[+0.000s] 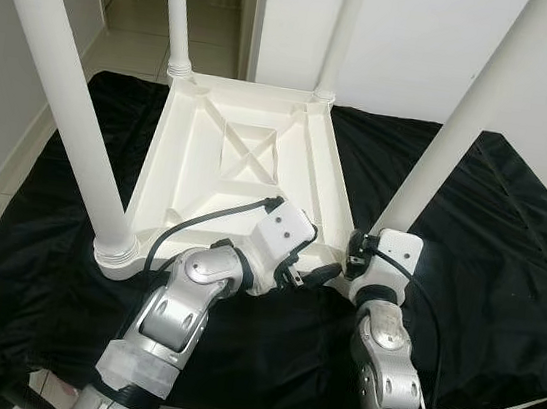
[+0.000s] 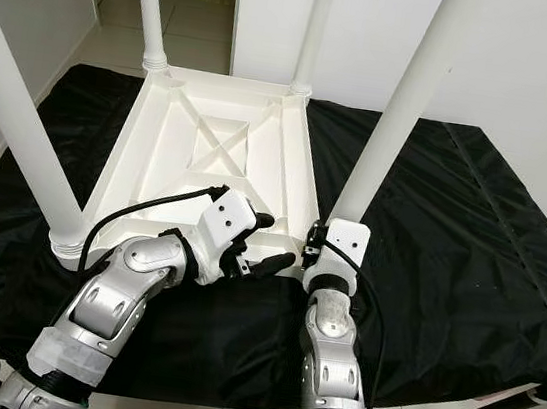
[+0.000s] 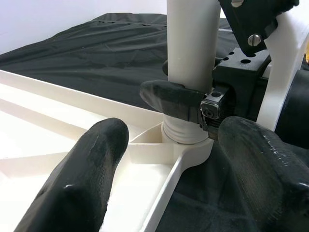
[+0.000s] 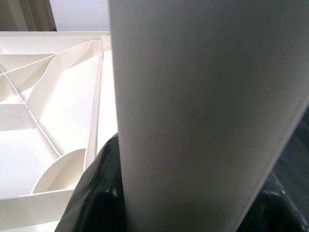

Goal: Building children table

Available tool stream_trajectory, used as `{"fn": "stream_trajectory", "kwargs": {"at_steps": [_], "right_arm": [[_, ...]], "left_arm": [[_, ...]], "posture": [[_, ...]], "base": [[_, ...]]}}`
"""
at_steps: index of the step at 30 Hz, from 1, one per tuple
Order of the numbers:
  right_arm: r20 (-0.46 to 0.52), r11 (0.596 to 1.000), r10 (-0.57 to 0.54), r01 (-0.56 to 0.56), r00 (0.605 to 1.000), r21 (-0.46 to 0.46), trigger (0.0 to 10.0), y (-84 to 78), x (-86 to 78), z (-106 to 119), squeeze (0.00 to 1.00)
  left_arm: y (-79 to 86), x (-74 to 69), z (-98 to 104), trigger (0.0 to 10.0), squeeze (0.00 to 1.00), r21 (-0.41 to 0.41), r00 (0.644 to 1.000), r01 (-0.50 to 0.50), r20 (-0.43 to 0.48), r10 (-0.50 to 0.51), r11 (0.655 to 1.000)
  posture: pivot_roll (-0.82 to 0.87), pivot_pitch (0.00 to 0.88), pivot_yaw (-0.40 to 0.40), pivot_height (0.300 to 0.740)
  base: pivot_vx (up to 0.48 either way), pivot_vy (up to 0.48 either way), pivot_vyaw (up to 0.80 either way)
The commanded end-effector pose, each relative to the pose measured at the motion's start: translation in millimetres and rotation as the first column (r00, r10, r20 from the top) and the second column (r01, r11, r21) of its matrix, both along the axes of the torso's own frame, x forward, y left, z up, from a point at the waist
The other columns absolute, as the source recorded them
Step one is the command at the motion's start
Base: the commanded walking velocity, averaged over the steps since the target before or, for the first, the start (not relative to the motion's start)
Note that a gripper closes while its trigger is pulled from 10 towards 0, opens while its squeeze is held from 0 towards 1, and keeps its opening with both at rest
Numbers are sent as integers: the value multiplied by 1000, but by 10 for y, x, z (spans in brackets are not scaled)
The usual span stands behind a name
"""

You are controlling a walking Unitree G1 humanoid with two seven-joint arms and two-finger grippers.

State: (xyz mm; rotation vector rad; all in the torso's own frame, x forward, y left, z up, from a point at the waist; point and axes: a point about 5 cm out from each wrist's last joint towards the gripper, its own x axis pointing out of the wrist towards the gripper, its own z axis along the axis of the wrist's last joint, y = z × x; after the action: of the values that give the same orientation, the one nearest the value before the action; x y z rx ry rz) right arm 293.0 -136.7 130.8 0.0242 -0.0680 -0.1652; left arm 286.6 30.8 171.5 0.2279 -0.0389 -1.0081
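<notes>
Your right hand [image 3: 193, 104] grips the near-right leg [image 1: 454, 138] at its socket in the upturned children's table [image 1: 245, 150] on black cloth; left hand [image 1: 305, 274] open beside. Twist it tight next.

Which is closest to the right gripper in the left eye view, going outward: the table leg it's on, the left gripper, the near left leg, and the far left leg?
From the right gripper:
1. Near right leg, gripped at its base.
2. Left gripper, just beside it.
3. Near left leg, at the tabletop's opposite near corner.
4. Far left leg, diagonally across.
</notes>
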Motion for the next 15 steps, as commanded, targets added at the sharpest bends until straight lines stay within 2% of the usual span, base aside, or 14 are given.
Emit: {"fn": "stream_trajectory", "kwargs": {"at_steps": [1,3,4,10,15], "right_arm": [[-66,999,-28,31,997,44,10000,107,-77,-130,0],[-61,999,-26,29,998,44,10000,87,-83,-119,0],[-54,998,-7,11,999,65,10000,77,-90,-112,1000],[-34,997,11,-9,999,71,10000,54,-109,-85,1000],[6,996,87,-87,996,27,10000,-73,-150,-44,1000]], "left_arm": [[9,55,12,10000,0,-22,993,-116,21,117,993],[9,53,12,10000,0,-22,993,-115,22,116,993],[12,53,14,10000,0,-23,993,-115,22,115,993],[20,48,5,10000,0,-22,993,-115,23,115,993],[28,20,-23,10000,0,-22,993,-116,18,117,993]], "posture": [[-58,0,-25,740],[-58,0,-25,740],[-57,0,-24,740],[-56,0,-27,740],[-53,0,-40,740]], "base": [[0,0,0],[0,0,0],[0,0,0],[0,0,0],[0,0,0]]}}
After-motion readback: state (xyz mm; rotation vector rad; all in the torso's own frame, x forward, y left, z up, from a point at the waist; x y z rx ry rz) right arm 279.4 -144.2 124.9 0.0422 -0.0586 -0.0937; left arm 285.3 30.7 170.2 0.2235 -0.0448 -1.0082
